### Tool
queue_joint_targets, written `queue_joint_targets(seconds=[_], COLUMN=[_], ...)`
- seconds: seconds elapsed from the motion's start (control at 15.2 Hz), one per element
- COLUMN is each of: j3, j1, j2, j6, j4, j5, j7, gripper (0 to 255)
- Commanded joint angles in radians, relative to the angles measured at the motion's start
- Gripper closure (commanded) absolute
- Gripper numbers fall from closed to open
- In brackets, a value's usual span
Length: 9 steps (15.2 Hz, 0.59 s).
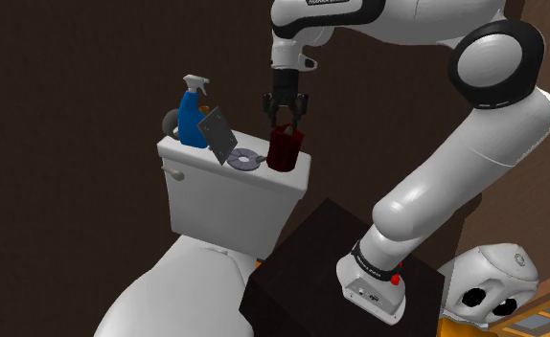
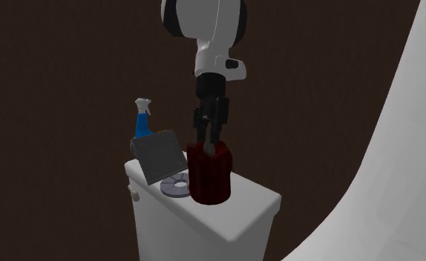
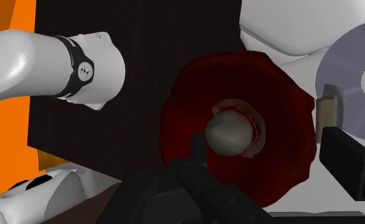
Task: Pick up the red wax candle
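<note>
A dark red candle (image 1: 283, 150) stands upright on the white toilet tank lid (image 1: 192, 153), near the lid's right end in the shoulder view. It is a squat, ribbed cylinder (image 2: 210, 174) with a grey knob at its top centre (image 3: 229, 132). My black gripper (image 1: 285, 124) hangs straight above it, pointing down, fingertips level with the candle's top (image 2: 208, 137). The gripper (image 3: 264, 143) is open: one finger (image 3: 348, 160) stands just outside the candle's rim, the other (image 3: 194, 153) over its top face. Neither finger visibly presses the candle.
On the same lid stand a blue spray bottle (image 1: 193, 113), a dark grey slab (image 1: 217, 134) leaning at a tilt, and a flat grey disc (image 1: 243, 159) right beside the candle. The toilet bowl (image 1: 177, 287) lies below, and the dark stand (image 1: 311, 258) is next to it.
</note>
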Motion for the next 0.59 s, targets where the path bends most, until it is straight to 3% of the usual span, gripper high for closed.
queue_joint_targets(seconds=[0.0,0.53], j3=[-0.001,-0.003], j1=[-0.001,-0.002], j2=[-0.002,-0.005], j6=[-0.028,-0.109], j4=[0.027,0.105], j5=[0.000,0.001], j7=[0.003,0.012], gripper=[255,255])
